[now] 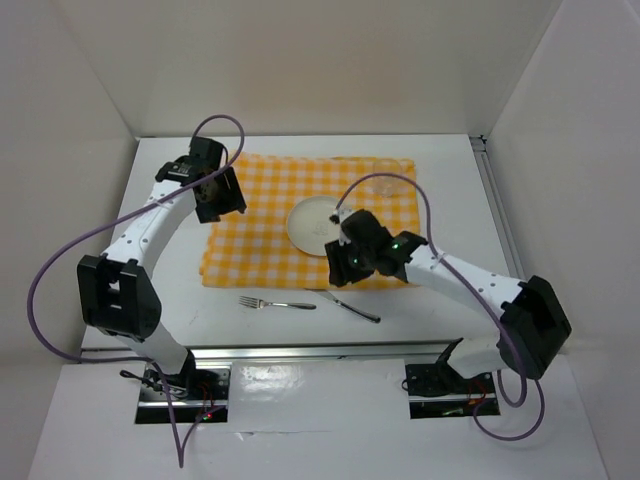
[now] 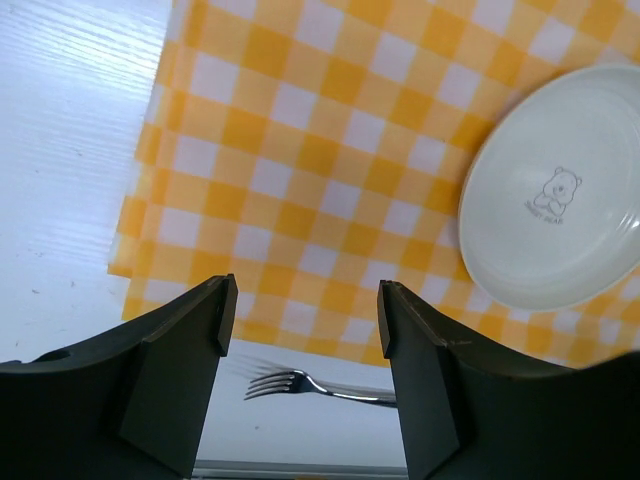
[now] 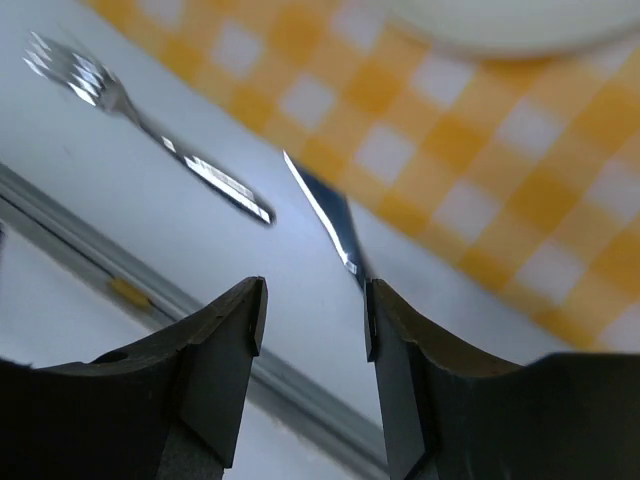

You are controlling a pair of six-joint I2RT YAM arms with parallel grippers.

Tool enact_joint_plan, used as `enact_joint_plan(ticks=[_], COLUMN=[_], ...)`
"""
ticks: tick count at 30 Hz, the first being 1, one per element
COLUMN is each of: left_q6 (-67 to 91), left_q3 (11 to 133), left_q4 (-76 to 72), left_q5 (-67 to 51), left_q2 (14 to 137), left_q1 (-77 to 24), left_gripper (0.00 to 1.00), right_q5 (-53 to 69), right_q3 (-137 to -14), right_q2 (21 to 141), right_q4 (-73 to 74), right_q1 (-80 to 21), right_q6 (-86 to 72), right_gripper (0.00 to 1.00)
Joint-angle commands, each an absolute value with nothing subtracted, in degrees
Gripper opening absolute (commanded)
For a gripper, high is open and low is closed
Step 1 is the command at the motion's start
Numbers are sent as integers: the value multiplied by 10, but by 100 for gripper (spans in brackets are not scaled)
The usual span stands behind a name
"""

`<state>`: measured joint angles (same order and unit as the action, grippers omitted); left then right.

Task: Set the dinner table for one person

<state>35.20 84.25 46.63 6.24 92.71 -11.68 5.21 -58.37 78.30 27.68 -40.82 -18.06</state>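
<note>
so the left gripper (image 2: 305, 312) is wide with nothing in it, right gripper (image 3: 314, 308) partly spread and empty, close over the silver metal knife (image 3: 320, 210); big flat matte white bench (image 1: 455, 190) lies under both

The rectangular fabric cloth (image 1: 270, 215) is checked in yellow and white. The round ceramic plate (image 2: 540, 250) is plain off-white, with a small grey bear drawing (image 2: 557, 190) at its middle. The metal fork (image 1: 275, 302) and metal knife (image 1: 352, 306) are shiny silver. The large flat dinner table (image 1: 455, 165) is matte white.
</note>
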Motion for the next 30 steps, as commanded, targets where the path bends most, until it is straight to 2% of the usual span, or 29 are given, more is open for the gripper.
enact_joint_plan(ticks=[1, 3, 7, 11, 17, 22, 27, 29, 30], left_q6=[369, 369, 369, 369, 369, 364, 364, 364, 364], left_q3=[866, 872, 872, 867, 867, 867, 867, 867, 867], left_q4=[444, 449, 449, 444, 444, 444, 444, 444, 444], left_q5=[51, 51, 46, 35, 35, 35, 35, 30, 30], left_q2=[907, 912, 918, 918, 918, 929, 929, 934, 934], left_q1=[-105, -105, -105, -105, -105, -105, -105, -105, -105], left_gripper=[75, 75, 75, 75, 74, 74, 74, 74, 74], right_q5=[0, -24, -24, -24, -8, 13, 64, 72, 78], right_q3=[-552, -552, -558, -558, -546, -546, -558, -563, -563], right_q2=[785, 817, 888, 927, 938, 975, 1012, 1024, 1024], right_q4=[290, 301, 315, 304, 285, 278, 289, 289, 289], right_q1=[-453, -475, -481, -481, -486, -492, -504, -504, -504], right_q6=[-219, -219, -174, -160, -148, -142, -128, -122, -122], right_gripper=[55, 55, 65, 65, 58, 48, 45, 38, 29])
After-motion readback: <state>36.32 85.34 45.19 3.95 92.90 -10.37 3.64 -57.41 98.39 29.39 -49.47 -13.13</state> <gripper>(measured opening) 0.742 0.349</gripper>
